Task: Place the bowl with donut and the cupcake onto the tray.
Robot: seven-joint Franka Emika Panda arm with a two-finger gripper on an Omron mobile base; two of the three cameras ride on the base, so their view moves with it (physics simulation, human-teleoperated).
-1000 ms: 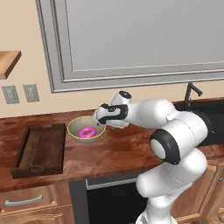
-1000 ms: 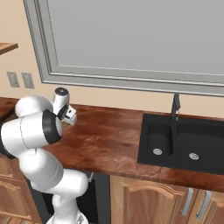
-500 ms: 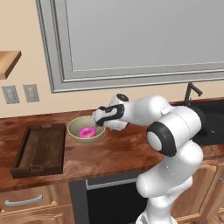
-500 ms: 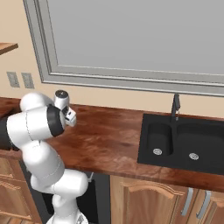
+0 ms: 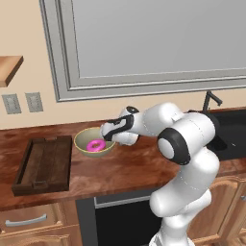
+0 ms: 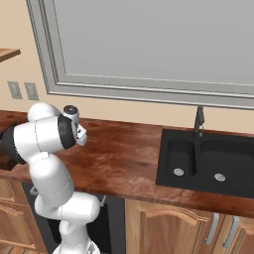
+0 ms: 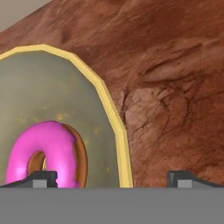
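Note:
The pale olive bowl (image 5: 85,140) with a yellowish rim stands on the wooden counter, and the pink donut (image 5: 96,145) lies inside it. Left of the bowl sits the dark brown slatted tray (image 5: 44,164), with nothing on it. My gripper (image 5: 105,135) hovers at the bowl's right rim, open. In the hand view the gripper (image 7: 113,179) straddles the bowl's rim (image 7: 117,131): one fingertip (image 7: 41,178) is over the donut (image 7: 48,153), the other over bare counter. The cupcake is out of view.
A black sink (image 6: 208,161) with a dark faucet (image 6: 199,121) lies to the right. A window frame runs along the back wall, with two outlets (image 5: 21,102) and a wooden shelf (image 5: 8,67) at the upper left. Bare counter (image 5: 125,166) stretches in front of the bowl.
The hand has eased slightly left and down toward the bowl's right rim, and the elbow has swung. Bowl, donut and tray have not moved.

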